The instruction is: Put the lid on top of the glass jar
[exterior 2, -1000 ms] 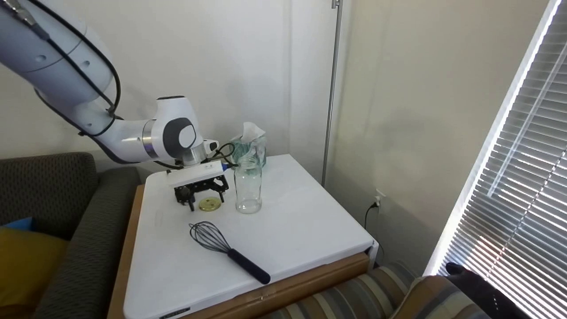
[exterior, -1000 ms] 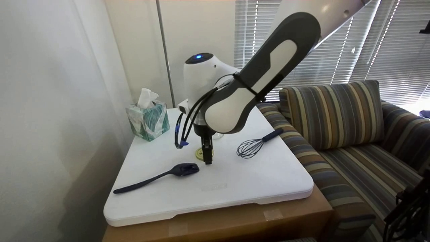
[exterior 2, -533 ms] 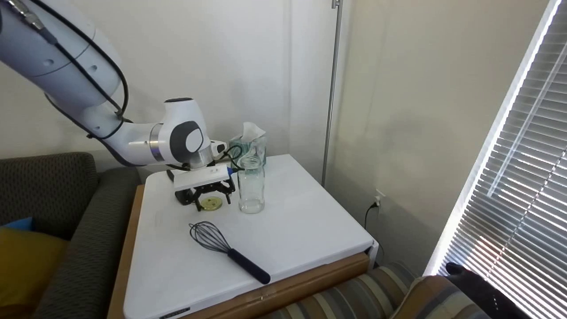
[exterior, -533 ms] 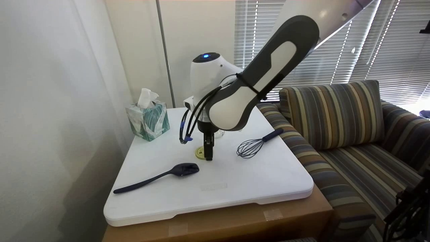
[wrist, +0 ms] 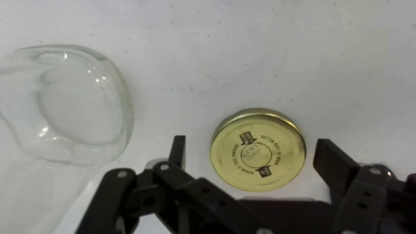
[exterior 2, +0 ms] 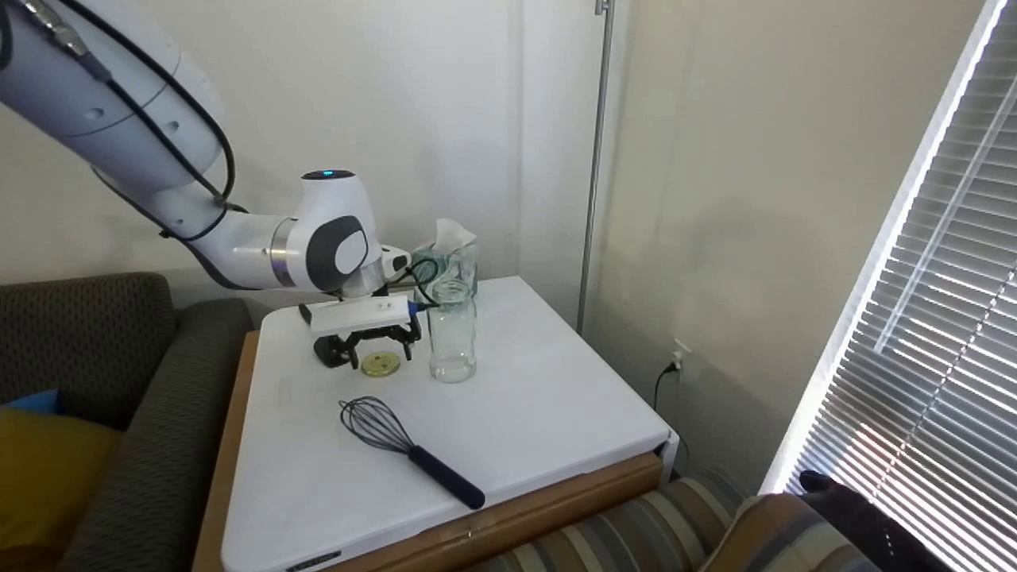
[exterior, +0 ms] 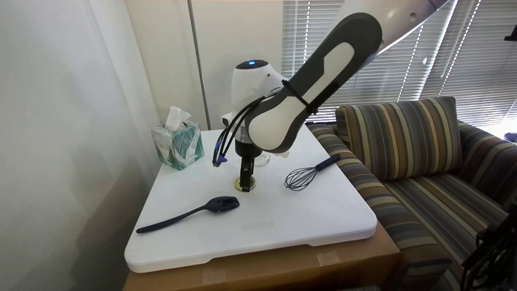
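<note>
Spoon (exterior: 214,204) is lying nearest in an exterior view, toward the left edge of the table (exterior: 307,214); beyond it the gripper (exterior 2: 382,359) is pointing down, spread wide, the lid (wrist: 260,152) showing between its tips in the wrist view and lying flat well inside the edges. Above, the bent arm (exterior: 335,66) is slanting up rightward; farther back, the glass jar (exterior 2: 453,342) is standing upright

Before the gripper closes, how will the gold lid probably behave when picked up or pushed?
The lid looks like thin metal with a narrow rim, so it is probably stiff and light. Its shiny surface could be slippery between the fingers. Because it lies flat on the white table, a push would likely slide it, not tip it.
</note>
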Available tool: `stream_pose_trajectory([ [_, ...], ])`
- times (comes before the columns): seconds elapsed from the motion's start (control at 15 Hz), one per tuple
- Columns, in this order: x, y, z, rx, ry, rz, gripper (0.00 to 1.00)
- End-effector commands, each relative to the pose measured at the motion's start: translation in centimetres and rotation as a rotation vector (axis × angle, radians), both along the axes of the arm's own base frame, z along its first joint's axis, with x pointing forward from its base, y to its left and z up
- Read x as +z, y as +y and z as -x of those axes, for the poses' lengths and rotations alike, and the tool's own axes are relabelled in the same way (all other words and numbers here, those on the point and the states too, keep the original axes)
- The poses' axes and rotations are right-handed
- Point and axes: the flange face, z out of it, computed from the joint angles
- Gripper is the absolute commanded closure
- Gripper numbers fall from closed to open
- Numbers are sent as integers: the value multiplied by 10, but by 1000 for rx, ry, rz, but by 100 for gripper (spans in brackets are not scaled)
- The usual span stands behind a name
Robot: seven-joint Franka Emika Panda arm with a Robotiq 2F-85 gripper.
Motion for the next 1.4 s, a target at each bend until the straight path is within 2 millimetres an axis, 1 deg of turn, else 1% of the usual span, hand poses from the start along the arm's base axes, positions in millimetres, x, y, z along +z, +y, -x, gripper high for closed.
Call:
stream_pose_trajectory([
  [0.0, -1, 3, -2, 6, -4, -42, 0],
  [0.2, -4, 10, -1, 3, 10, -52, 0],
  [0.4, -7, 13, 0, -10, 24, -51, 0],
  [0.87, -11, 10, -5, -26, -14, -53, 0],
  [1.07, -8, 7, -11, -88, -54, -64, 0],
  [1.33, -8, 3, -13, -136, -72, -63, 0],
])
